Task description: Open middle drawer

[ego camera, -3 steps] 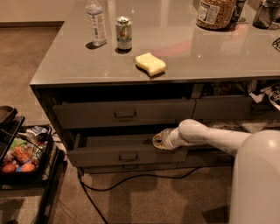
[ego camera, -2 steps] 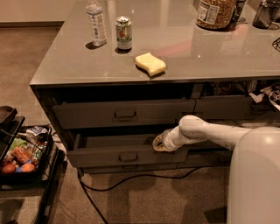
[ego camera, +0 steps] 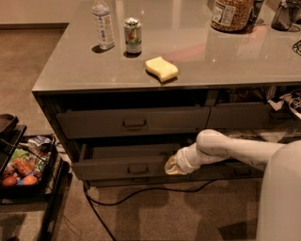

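The gripper (ego camera: 172,165) sits low in front of the cabinet, at the end of a white arm (ego camera: 225,148) that reaches in from the right. It lies against the upper edge of the middle drawer (ego camera: 108,168), at the right end of its front. Whether it is open or closed cannot be told, and its tip blurs into the drawer edge.

The middle drawer extends to the left of the gripper and stands partly out of the cabinet, with a strip of its dark inside showing behind the front. Its small handle (ego camera: 137,168) is just left of the gripper, at about the same height and not touched by it.

Above and to the left of the gripper, the upper drawer (ego camera: 94,123) stands partly open — its front is taller and its handle bigger. Higher still is the grey countertop (ego camera: 211,56). A yellow sponge (ego camera: 162,68) lies on it almost straight above the gripper. A can (ego camera: 133,35) and a water bottle (ego camera: 103,24) stand farther back and to the left, and a jar (ego camera: 230,14) stands far back on the right.

Below the gripper a black cable (ego camera: 141,192) runs across the carpet. Well off to the left, a low black cart (ego camera: 51,188) holds packaged food.
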`<state>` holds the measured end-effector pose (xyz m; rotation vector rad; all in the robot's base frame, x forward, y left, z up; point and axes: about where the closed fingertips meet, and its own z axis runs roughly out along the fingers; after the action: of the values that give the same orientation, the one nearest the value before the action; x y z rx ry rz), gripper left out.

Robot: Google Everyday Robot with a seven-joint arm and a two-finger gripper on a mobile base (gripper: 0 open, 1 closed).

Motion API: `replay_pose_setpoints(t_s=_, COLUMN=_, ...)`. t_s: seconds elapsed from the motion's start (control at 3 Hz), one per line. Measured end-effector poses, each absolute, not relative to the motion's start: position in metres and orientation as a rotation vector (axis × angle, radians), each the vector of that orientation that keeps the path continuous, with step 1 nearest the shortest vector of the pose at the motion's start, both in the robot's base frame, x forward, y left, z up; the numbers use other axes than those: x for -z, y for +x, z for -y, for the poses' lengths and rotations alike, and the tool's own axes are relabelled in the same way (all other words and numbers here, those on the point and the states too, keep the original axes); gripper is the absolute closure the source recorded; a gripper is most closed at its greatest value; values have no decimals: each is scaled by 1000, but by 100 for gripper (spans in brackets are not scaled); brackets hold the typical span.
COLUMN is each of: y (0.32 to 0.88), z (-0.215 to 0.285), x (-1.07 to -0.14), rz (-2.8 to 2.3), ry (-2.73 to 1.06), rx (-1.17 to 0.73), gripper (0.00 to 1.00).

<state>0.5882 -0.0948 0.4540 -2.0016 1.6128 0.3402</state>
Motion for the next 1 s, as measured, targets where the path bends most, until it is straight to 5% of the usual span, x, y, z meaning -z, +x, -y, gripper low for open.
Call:
replay_pose_setpoints(t_s=0.33, y=576, z=90, x=-457, rz=-1511, ry=-2041, rx=-260, gripper=100)
replay_pose_setpoints(t_s=1.0, y=652, z=100, x=-476, rz=-1278, ry=-2080, rx=80, gripper=100)
